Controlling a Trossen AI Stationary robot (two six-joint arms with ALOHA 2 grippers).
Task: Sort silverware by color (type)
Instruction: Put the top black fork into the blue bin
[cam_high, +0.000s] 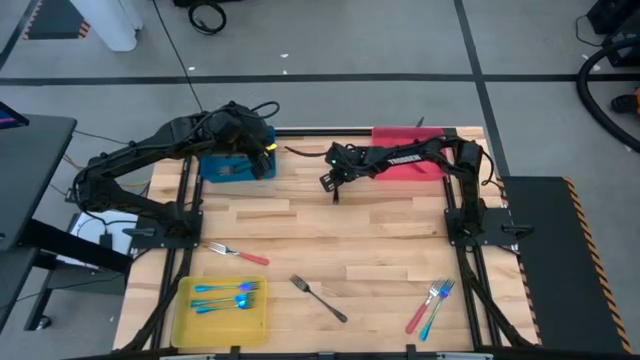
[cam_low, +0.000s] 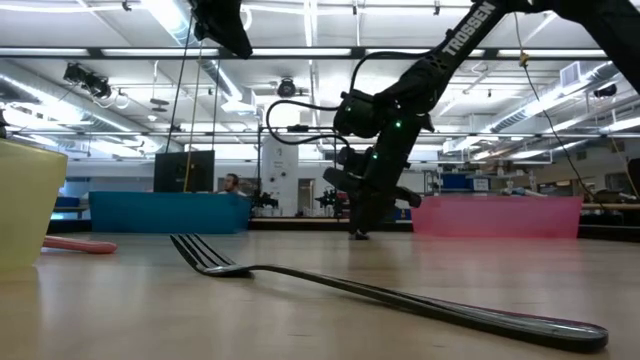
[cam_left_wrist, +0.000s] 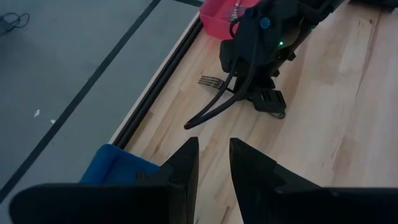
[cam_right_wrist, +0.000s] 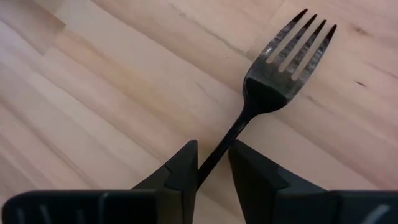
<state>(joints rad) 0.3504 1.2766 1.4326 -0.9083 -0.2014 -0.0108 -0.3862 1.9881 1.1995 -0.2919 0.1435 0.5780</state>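
A dark metal fork (cam_right_wrist: 283, 68) lies flat on the wooden table at the far middle, tines away from my right gripper (cam_right_wrist: 213, 165). The gripper is low over it, slanting down, open, with the fork's handle (cam_right_wrist: 227, 140) running into the gap between its fingers. The left wrist view shows the fork's tines (cam_left_wrist: 210, 81) beside the right gripper. My left gripper (cam_left_wrist: 214, 162) hangs open, with nothing between its fingers, high over the blue tray (cam_high: 235, 165) at the far left. My right gripper comes at the dark fork from above, slanting down, with one finger on either side of the handle (cam_right_wrist: 211, 163) and lying along it. Whether a finger touches the handle I cannot tell. The fork rests flat on the table.
A red tray (cam_high: 410, 162) stands at the far right. A yellow tray (cam_high: 190, 320) at the near left holds blue-handled utensils (cam_high: 228, 295). Loose on the table are a red-handled fork (cam_high: 240, 254), another dark fork (cam_high: 320, 298), and a red and a blue fork (cam_high: 430, 305).
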